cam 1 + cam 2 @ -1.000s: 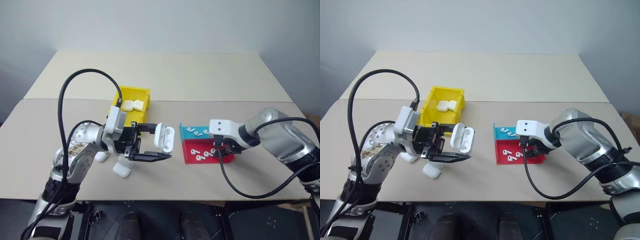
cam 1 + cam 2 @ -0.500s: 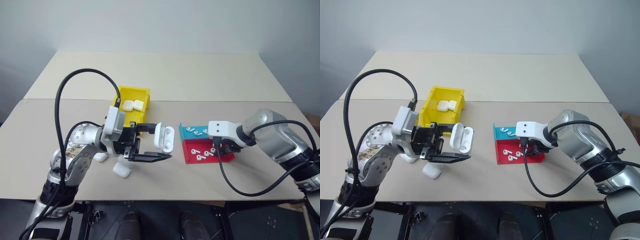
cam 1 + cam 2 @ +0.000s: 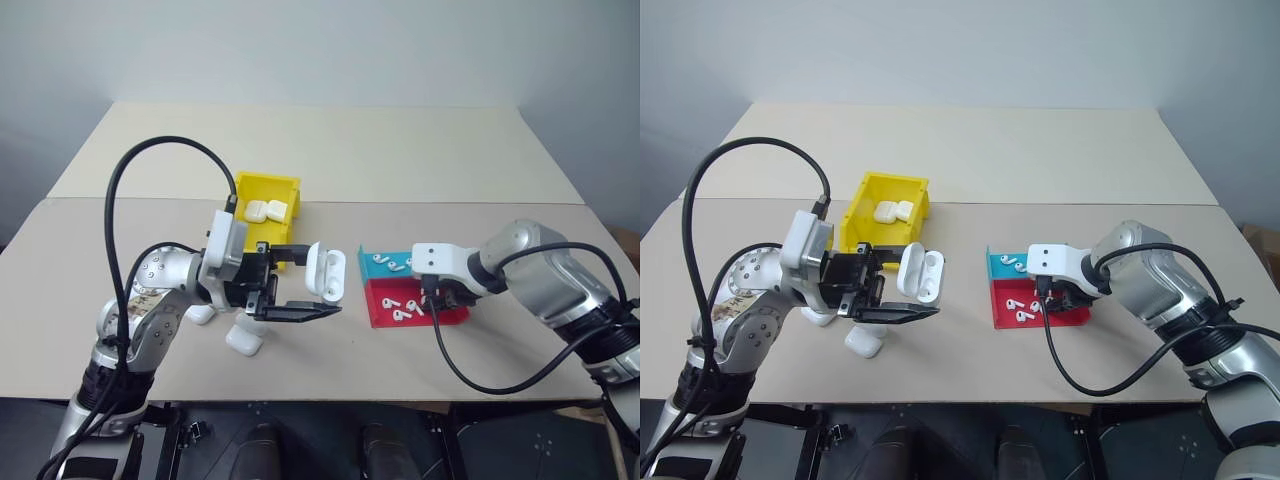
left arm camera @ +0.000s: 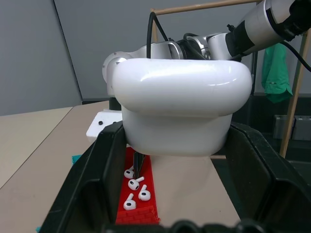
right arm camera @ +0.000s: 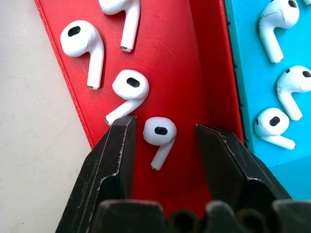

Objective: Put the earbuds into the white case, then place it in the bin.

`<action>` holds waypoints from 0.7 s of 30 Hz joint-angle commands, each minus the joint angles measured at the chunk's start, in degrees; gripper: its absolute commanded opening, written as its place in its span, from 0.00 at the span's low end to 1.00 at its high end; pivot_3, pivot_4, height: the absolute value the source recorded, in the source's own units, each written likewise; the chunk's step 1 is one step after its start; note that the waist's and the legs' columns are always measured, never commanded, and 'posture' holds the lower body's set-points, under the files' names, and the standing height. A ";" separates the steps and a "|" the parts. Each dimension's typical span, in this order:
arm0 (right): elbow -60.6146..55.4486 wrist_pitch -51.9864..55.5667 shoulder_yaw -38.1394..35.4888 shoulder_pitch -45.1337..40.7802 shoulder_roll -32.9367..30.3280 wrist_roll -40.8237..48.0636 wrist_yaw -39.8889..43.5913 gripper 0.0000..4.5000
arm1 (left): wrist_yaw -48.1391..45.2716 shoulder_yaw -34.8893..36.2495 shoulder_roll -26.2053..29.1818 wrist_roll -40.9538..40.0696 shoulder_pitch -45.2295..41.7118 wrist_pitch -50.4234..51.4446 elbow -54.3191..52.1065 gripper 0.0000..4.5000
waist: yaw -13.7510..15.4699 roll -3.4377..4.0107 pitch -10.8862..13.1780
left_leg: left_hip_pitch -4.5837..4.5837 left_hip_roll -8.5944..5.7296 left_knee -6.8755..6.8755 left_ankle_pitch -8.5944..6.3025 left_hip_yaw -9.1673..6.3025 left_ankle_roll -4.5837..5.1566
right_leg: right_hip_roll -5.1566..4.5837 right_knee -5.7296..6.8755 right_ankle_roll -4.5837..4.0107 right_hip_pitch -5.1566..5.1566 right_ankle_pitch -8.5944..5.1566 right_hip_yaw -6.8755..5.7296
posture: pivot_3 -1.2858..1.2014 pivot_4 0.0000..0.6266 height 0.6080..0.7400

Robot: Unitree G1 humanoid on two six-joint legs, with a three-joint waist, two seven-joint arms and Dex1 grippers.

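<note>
my left gripper is clamped on the case, lid flipped open, held above the table between the bin and the red tray. my right gripper is down in the red tray, fingers apart, straddling one earbud without touching it. more earbuds lie in the blue tray.

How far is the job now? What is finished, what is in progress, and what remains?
Done: a few closed cases already lie in the yellow bin. In hand: the left gripper holds a white case open in the air, while the right gripper is open around one earbud in the red tray. Left: grasping it, filling and closing the case, binning it.
</note>
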 commanded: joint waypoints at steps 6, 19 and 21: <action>-1.15 -0.40 -1.29 1.16 -0.30 -2.08 0.18 0.14 | 0.47 1.22 0.50 -0.80 0.14 0.15 -2.33 0.62 | 0.01 0.01 -0.01 | 0.04 0.00 0.00 0.00 0.00 0.00 | 0.00 0.01 0.00 0.04 0.00 0.00 | 0.52 0.24 1.00; -16.99 22.20 -31.74 4.90 -0.61 19.07 0.30 0.14 | -0.54 1.01 -1.07 -3.26 -2.87 2.06 -0.12 0.62 | 0.45 0.01 0.00 | -0.04 0.00 0.00 0.00 -0.05 0.00 | 0.00 0.01 0.00 0.00 0.00 -0.03 | 0.52 0.24 1.00; -22.07 22.66 -42.13 6.95 4.10 24.32 -2.73 0.14 | -0.05 0.93 -1.45 -3.44 -3.90 2.87 0.56 0.62 | 0.47 -0.04 -0.03 | -0.01 0.00 0.00 0.00 -0.07 0.00 | 0.00 0.01 0.00 0.04 0.00 -0.04 | 0.52 0.24 1.00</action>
